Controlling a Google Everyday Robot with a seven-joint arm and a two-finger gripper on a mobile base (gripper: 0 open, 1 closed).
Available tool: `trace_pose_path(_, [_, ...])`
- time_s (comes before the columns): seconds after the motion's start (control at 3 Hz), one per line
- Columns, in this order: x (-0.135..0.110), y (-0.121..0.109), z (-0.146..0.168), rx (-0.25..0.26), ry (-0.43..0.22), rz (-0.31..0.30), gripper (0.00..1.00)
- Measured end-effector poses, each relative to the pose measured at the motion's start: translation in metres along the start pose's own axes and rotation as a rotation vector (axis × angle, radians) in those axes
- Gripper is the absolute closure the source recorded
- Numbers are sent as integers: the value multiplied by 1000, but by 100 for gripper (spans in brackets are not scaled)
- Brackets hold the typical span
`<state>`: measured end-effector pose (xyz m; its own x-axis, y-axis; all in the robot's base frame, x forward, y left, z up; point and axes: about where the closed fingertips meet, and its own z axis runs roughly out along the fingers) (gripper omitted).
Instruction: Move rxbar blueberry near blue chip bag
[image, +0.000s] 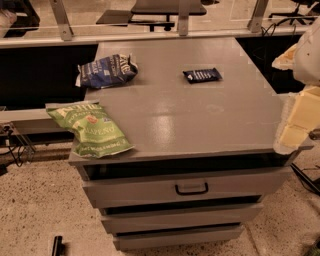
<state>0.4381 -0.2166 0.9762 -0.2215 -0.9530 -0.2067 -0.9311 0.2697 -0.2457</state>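
The rxbar blueberry (202, 75) is a small flat dark navy wrapper with white lettering, lying towards the back right of the grey cabinet top (190, 125). The blue chip bag (106, 71) is dark blue, wrinkly and much bigger, and lies at the back left, well apart from the bar. My gripper (299, 116) shows as a pale yellowish-white shape at the right edge of the view. It is over the cabinet's right front corner, to the right of the bar and nearer the front, touching neither item.
A bright green chip bag (91, 129) lies at the front left corner, hanging over the edge. The cabinet has drawers below, the top one with a dark handle (191, 188). A rail and chair legs (150, 20) stand behind. Cables lie on the floor at left.
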Motion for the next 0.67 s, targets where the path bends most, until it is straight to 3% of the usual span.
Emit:
trace_pose_path(0.33, [-1,-2,-1,11,-7,-8,0])
trace_pose_path(0.67, [0,-21,3,21,-48,-29,0])
